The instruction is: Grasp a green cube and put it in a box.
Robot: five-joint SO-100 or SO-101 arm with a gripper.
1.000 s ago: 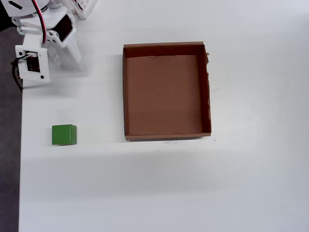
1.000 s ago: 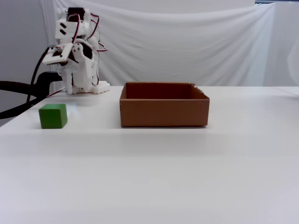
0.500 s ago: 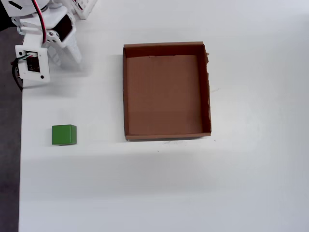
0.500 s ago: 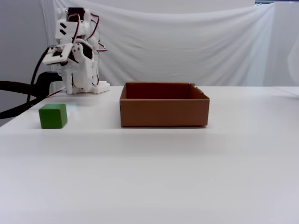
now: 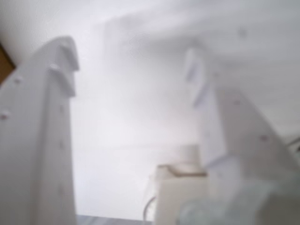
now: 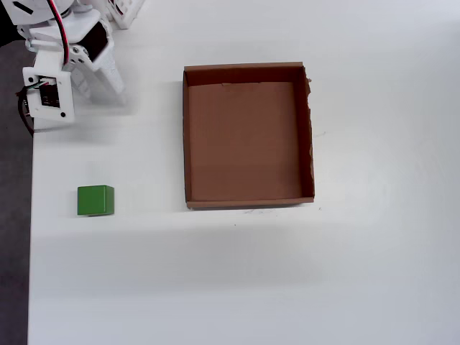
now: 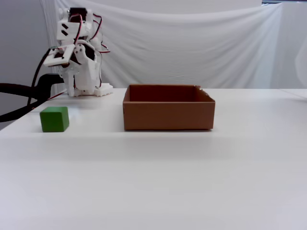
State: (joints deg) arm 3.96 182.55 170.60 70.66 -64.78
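The green cube (image 6: 95, 200) sits on the white table, left of the box in the overhead view and in the fixed view (image 7: 54, 119). The box (image 6: 185, 136) is a shallow brown cardboard tray, empty, in the middle of the table; its front wall faces the fixed view (image 7: 168, 115). My gripper (image 5: 129, 56) is open and empty, its two white fingers (image 5: 51, 122) spread apart in the blurred wrist view. The arm is folded near its base at the table's far left corner (image 6: 100, 72), well away from the cube and the box. Of the two, only a bit of the box shows in the wrist view.
The table's left edge (image 6: 30, 237) runs close to the cube in the overhead view. A black cable (image 7: 21, 96) hangs off the left side in the fixed view. A white cloth backdrop (image 7: 192, 43) stands behind the table.
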